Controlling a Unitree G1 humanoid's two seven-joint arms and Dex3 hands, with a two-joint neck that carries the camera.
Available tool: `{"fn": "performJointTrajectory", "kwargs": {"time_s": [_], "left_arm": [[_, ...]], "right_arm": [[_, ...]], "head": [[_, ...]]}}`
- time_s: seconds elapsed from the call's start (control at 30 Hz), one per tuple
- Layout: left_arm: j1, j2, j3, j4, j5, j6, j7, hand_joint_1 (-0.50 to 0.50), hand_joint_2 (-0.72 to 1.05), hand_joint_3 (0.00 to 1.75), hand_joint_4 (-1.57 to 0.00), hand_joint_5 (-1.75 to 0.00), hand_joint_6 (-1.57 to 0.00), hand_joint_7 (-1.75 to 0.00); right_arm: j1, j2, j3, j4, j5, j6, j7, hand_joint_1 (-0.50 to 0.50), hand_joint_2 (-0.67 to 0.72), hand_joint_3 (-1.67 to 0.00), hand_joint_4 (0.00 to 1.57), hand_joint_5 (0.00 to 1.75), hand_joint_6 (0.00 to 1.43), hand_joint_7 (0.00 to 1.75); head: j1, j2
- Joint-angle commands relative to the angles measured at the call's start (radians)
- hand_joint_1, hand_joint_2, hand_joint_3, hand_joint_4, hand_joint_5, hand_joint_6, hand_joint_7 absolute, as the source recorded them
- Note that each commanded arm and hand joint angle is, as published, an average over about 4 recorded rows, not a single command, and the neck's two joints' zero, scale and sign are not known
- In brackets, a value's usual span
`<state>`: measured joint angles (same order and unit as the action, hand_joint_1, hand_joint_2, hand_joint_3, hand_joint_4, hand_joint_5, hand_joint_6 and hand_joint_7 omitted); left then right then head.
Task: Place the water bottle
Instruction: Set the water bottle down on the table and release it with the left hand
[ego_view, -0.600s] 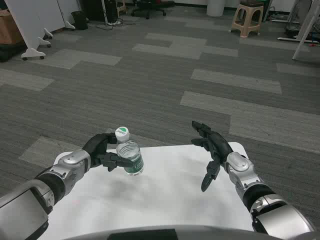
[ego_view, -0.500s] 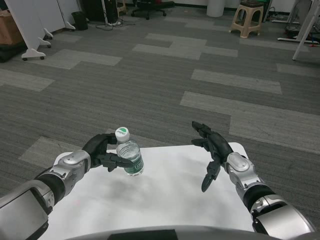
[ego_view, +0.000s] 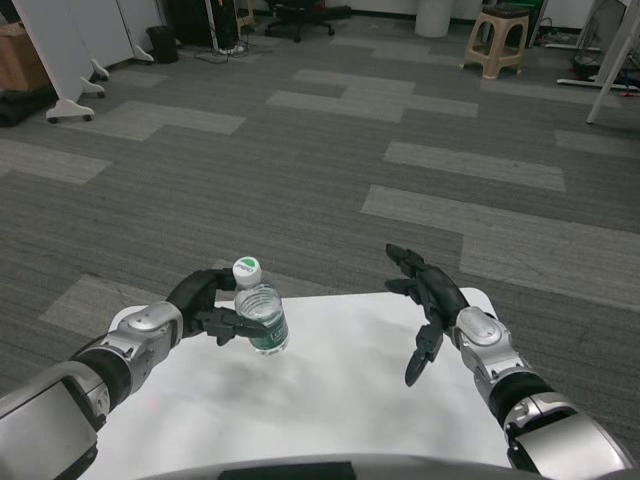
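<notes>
White tabletop (ego_view: 330, 400) fills the lower part of my head view, a smooth pale rectangle with rounded far corners. On my left, the silver forearm (ego_view: 120, 350) reaches in from the bottom corner, and its black left hand (ego_view: 205, 305) wraps around a small clear plastic water bottle (ego_view: 261, 318) near the table's far left edge. The fingers curl against the bottle's left side, with a fingertip (ego_view: 237, 322) pressed to the clear wall at about mid-height. The bottle stands upright with a slight lean; it has a white cap marked with green and a green band low on its body. I cannot tell whether its base touches the table or hangs just above it. On my right, the other silver forearm (ego_view: 510, 385) comes in from the bottom right corner. The black right hand (ego_view: 428, 300) hovers over the table's far right portion, well apart from the bottle, holding nothing, its fingers spread and pointing partly downward. Beyond the table lies grey carpet (ego_view: 300, 170) in lighter and darker rectangular patches. At the far edge of the room I see a beige plastic stool (ego_view: 497, 38), a white wheeled partition (ego_view: 60, 55) on the left, and a dark office chair (ego_view: 295, 10).
</notes>
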<state>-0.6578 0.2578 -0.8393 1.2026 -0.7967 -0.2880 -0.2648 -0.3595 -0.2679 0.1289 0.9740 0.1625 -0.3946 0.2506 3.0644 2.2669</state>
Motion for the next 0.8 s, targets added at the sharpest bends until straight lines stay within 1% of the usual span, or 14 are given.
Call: {"fn": "performJointTrajectory", "kwargs": {"time_s": [0.03, 0.07, 0.1, 0.13, 0.23, 0.27, 0.37, 0.43, 0.5, 0.53, 0.57, 0.67, 0.7, 0.8], "left_arm": [[-0.033, 0.011, -0.029, 0.0, 0.002, -0.04, 0.003, 0.5, 0.6, 0.09, -1.53, -1.75, -1.26, -0.98], [-0.034, 0.011, -0.039, 0.003, 0.003, -0.048, 0.006, 0.5, 0.6, 0.07, -1.53, -1.75, -1.26, -0.98], [-0.034, 0.01, -0.055, 0.007, 0.004, -0.06, 0.013, 0.5, 0.6, 0.04, -1.53, -1.75, -1.26, -0.98], [-0.034, 0.01, -0.067, 0.01, 0.004, -0.067, 0.019, 0.5, 0.6, 0.04, -1.53, -1.75, -1.26, -0.98], [-0.033, 0.009, -0.103, 0.016, 0.004, -0.086, 0.035, 0.5, 0.65, 0.02, -1.53, -1.75, -1.28, -0.96], [-0.032, 0.008, -0.111, 0.017, 0.004, -0.092, 0.039, 0.5, 0.67, 0.0, -1.53, -1.75, -1.28, -0.94], [-0.032, 0.006, -0.142, 0.023, 0.004, -0.134, 0.06, 0.5, 0.69, 0.04, -1.53, -1.75, -1.28, -0.96], [-0.033, 0.004, -0.171, 0.029, 0.004, -0.167, 0.076, 0.5, 0.69, 0.09, -1.53, -1.75, -1.28, -0.98], [-0.034, 0.003, -0.194, 0.036, 0.004, -0.186, 0.086, 0.5, 0.69, 0.09, -1.53, -1.75, -1.28, -0.98], [-0.034, 0.003, -0.202, 0.038, 0.004, -0.19, 0.089, 0.5, 0.69, 0.09, -1.53, -1.75, -1.28, -0.98], [-0.034, 0.002, -0.211, 0.041, 0.004, -0.194, 0.091, 0.5, 0.69, 0.09, -1.53, -1.75, -1.28, -0.98], [-0.034, 0.001, -0.228, 0.045, 0.002, -0.194, 0.096, 0.5, 0.69, 0.09, -1.53, -1.75, -1.28, -0.98], [-0.034, 0.0, -0.24, 0.049, -0.002, -0.194, 0.099, 0.5, 0.69, 0.09, -1.53, -1.75, -1.28, -0.98], [-0.032, -0.002, -0.272, 0.061, -0.016, -0.194, 0.105, 0.5, 0.69, 0.09, -1.53, -1.75, -1.28, -0.98]], "right_arm": [[-0.018, -0.008, -0.005, -0.012, 0.006, -0.003, -0.002, -0.12, 0.66, -0.16, 0.0, 0.87, 0.0, 0.0], [-0.018, -0.008, -0.006, -0.012, 0.006, -0.003, -0.002, -0.12, 0.66, -0.16, 0.0, 0.87, 0.0, 0.0], [-0.018, -0.008, -0.006, -0.012, 0.006, -0.003, -0.002, -0.12, 0.66, -0.16, 0.0, 0.87, 0.0, 0.0], [-0.018, -0.008, -0.006, -0.012, 0.006, -0.003, -0.002, -0.12, 0.66, -0.16, 0.0, 0.87, 0.0, 0.0], [-0.018, -0.009, -0.006, -0.013, 0.005, -0.003, -0.002, -0.12, 0.66, -0.16, 0.0, 0.87, 0.0, 0.0], [-0.018, -0.01, -0.006, -0.014, 0.005, -0.003, -0.002, -0.12, 0.66, -0.16, 0.0, 0.87, 0.0, 0.0], [-0.018, -0.01, -0.006, -0.014, 0.006, -0.003, -0.002, -0.12, 0.66, -0.1, 0.0, 0.87, 0.0, 0.0], [-0.018, -0.01, -0.006, -0.014, 0.006, -0.003, -0.002, -0.12, 0.66, -0.1, 0.0, 0.87, 0.0, 0.0], [-0.018, -0.01, -0.006, -0.013, 0.006, -0.003, -0.002, -0.12, 0.66, -0.1, 0.0, 0.87, 0.0, 0.0], [-0.017, -0.01, -0.006, -0.013, 0.006, -0.003, -0.002, -0.12, 0.66, -0.08, 0.0, 0.87, 0.0, 0.0], [-0.017, -0.01, -0.006, -0.012, 0.006, -0.003, -0.002, -0.12, 0.66, -0.1, 0.0, 0.85, 0.0, 0.0], [-0.017, -0.01, -0.006, -0.012, 0.006, -0.003, -0.002, -0.12, 0.66, -0.16, 0.0, 0.85, 0.0, 0.0], [-0.017, -0.01, -0.006, -0.012, 0.006, -0.003, -0.002, -0.12, 0.66, -0.16, 0.0, 0.87, 0.0, 0.0], [-0.018, -0.01, -0.005, -0.012, 0.006, -0.003, -0.002, -0.12, 0.65, -0.16, 0.0, 0.87, 0.0, 0.0]], "head": [[0.016, -0.051], [0.022, -0.071], [0.023, -0.076], [0.032, -0.118], [0.055, -0.206], [0.064, -0.215], [0.086, -0.239], [0.091, -0.241], [0.09, -0.243], [0.093, -0.246], [0.093, -0.246], [0.097, -0.247], [0.098, -0.247], [0.103, -0.245]]}}
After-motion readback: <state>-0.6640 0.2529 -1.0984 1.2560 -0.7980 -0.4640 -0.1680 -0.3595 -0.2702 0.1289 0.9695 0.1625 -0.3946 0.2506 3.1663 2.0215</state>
